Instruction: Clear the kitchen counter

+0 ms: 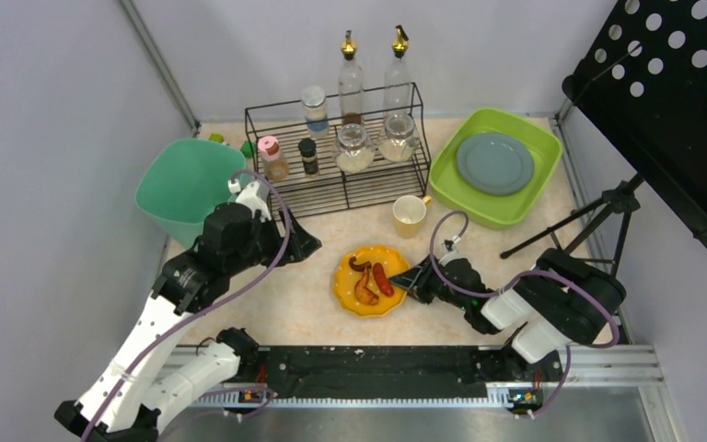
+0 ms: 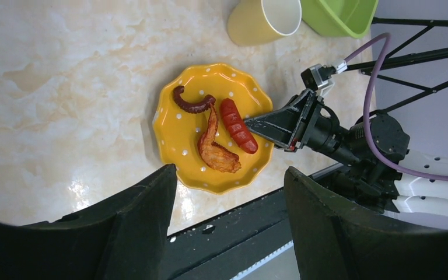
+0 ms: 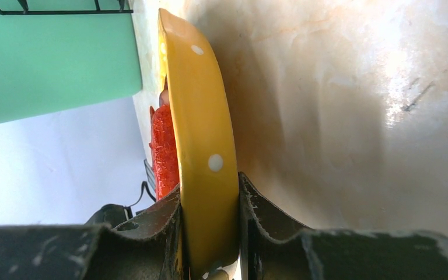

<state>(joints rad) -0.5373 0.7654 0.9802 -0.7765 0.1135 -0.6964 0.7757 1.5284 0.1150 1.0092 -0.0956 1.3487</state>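
Although the overhead view took in the whole kitchen counter [image 1: 304,308], its far strip was covered by a black wire rack [image 1: 331,180] of jars and bottles, a teal bin [image 1: 184,189] and a lime-green tub [image 1: 536,147] holding a grey plate [image 1: 494,163]. The beige, marble-patterned top filled the middle, carrying a yellow cup [image 1: 410,215] and a yellow dotted plate [image 1: 345,285]. The left gripper [image 1: 300,245] hung beside the bin on a bent arm, its jaws too dark to read from above. The right gripper [image 1: 411,281] reached in low from the right to the plate's edge.

From the left wrist, the spread jaws framed the plate below, apart from it. The cup and tub were cut off at the top edge. A sausage [image 2: 238,133], a chicken wing [image 2: 216,151] and a curled tentacle [image 2: 191,105] lay on the plate, and the right fingers [image 2: 268,125] met its rim beside the sausage.

At the right wrist, the plate showed edge-on, its rim pinched between the two pads. Most of the food was hidden behind it; only a red strip showed. Glossy counter filled the right side. Whether the plate rested on it could not be told.
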